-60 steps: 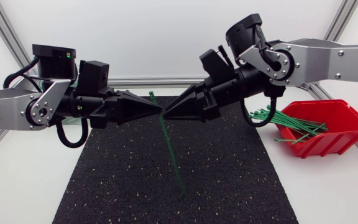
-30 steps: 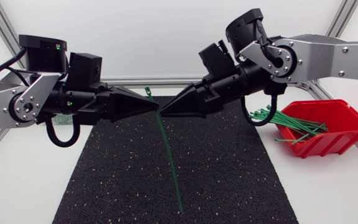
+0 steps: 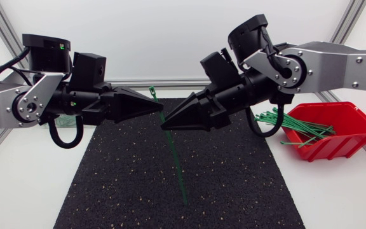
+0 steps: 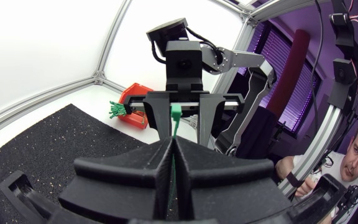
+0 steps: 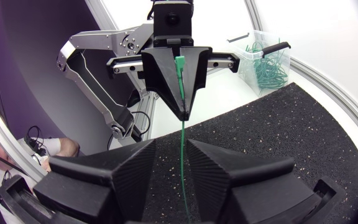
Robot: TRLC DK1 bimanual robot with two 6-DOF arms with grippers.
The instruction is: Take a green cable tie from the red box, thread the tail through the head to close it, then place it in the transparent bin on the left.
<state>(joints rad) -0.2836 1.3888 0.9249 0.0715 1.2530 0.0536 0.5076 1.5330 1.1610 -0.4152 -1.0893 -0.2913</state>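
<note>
Dropped toward the near side, your right tool (image 3: 165,126) no longer meets the tip of your left tool (image 3: 160,109). Half a second ago the two points touched above the black mat (image 3: 234,184). The left arm has barely shifted.

The green cable tie (image 3: 173,156) is clamped in the closed fingers of the left tool. The left wrist view shows it as a thin strip pinched in the seam where the two wedges meet. Its head end juts out on the far side of that tool's tip. The long, slightly bowed tail hangs toward the near middle of the mat, and its end has swung a little since the earlier frame.

Your right tool stands open. In the right wrist view its fingers (image 5: 129,168) are parted, and the tail runs down through the gap between them, close to one finger; whether it touches cannot be told.

On the right of the worktop (image 3: 342,191), the red box (image 3: 345,143) holds a loose heap of green ties, several poking over its left rim. The transparent bin (image 5: 263,59), fully visible only from the right wrist view, sits on the white surface beyond the mat's left edge, beside the left arm, with a tangle of green ties inside.
</note>
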